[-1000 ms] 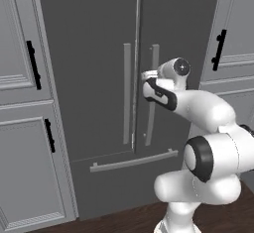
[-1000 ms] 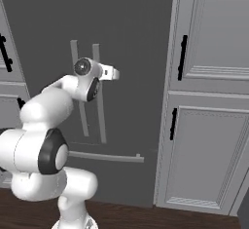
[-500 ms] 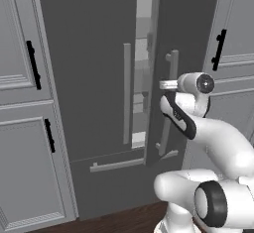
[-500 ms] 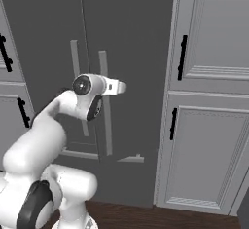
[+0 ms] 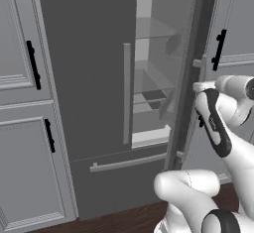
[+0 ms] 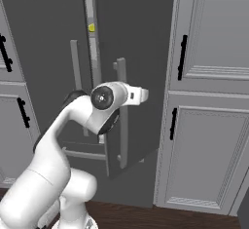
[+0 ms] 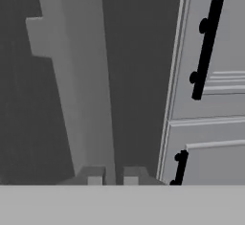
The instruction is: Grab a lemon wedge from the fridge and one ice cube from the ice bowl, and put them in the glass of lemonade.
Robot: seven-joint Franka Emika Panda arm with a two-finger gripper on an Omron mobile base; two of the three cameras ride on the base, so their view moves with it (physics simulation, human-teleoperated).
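In the left base view the fridge (image 5: pixel 94 93) stood with its right door (image 5: pixel 191 73) swung well out, almost edge-on to the camera, where a second earlier both doors were shut and half a second earlier only a narrow gap had opened. Behind the door the lit interior showed pale glass shelves (image 5: pixel 154 33) and a lower bin, while the left door and its vertical bar handle (image 5: pixel 127 93) had not moved. The hand (image 5: pixel 199 86) sat at the door's outer edge, at the height of the right handle's mount. In the right base view the same door stood ajar toward the camera, its handle (image 6: pixel 121 116) just behind the white wrist, and a tiny yellow speck, probably the lemon wedge (image 6: pixel 91 27), showed high in the bright slit between the doors. In the hand view the hand (image 7: pixel 114 175) had its two tips close together either side of the foot of the light grey bar (image 7: pixel 79 90); it appeared to be clamped on that handle, though the contact itself lay at the frame's edge. The pull seemed nearly done: the opening looked wide enough to let go and reach for the wedge on an upper shelf.
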